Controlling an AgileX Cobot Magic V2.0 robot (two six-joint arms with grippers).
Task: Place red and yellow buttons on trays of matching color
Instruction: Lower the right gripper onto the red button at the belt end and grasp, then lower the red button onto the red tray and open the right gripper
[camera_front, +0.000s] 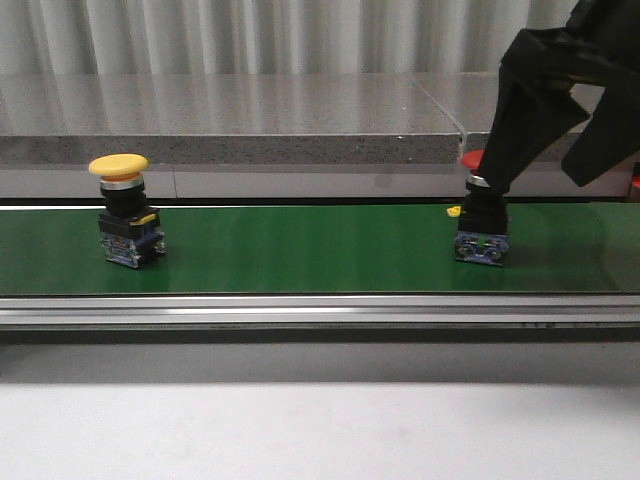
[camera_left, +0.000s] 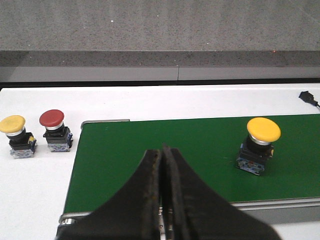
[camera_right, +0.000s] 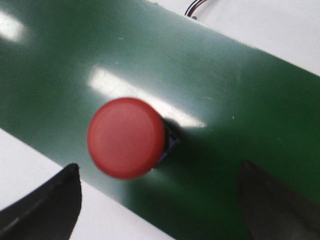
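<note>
Table (camera_left: 35, 190): white, visible in the left wrist view around the end of the belt.
Side buttons: in the left wrist view, a small yellow button (camera_left: 16, 136) and a small red button (camera_left: 55, 131) stand upright on the table, just beside each other and off the belt's end.
Belt (camera_front: 300, 250): green strip running across the front view, with a metal rail along its near edge.
Yellow button (camera_front: 126, 209): upright on the belt toward its left end, yellow cap on top, black body, blue base; the left wrist view shows it too (camera_left: 259, 145).
Left tool (camera_left: 163, 200): black fingers pressed together with nothing between them, above the belt's near edge and well apart from the yellow button.
Red button (camera_front: 480, 215): upright on the belt toward its right end, red cap partly hidden by the right arm in the front view; the right wrist view shows the round cap from above (camera_right: 126, 138).
Right tool (camera_right: 160, 200): fingers spread wide, one on each side of the red button, poised above it and not touching it in the right wrist view.
Trays: not in any view.
</note>
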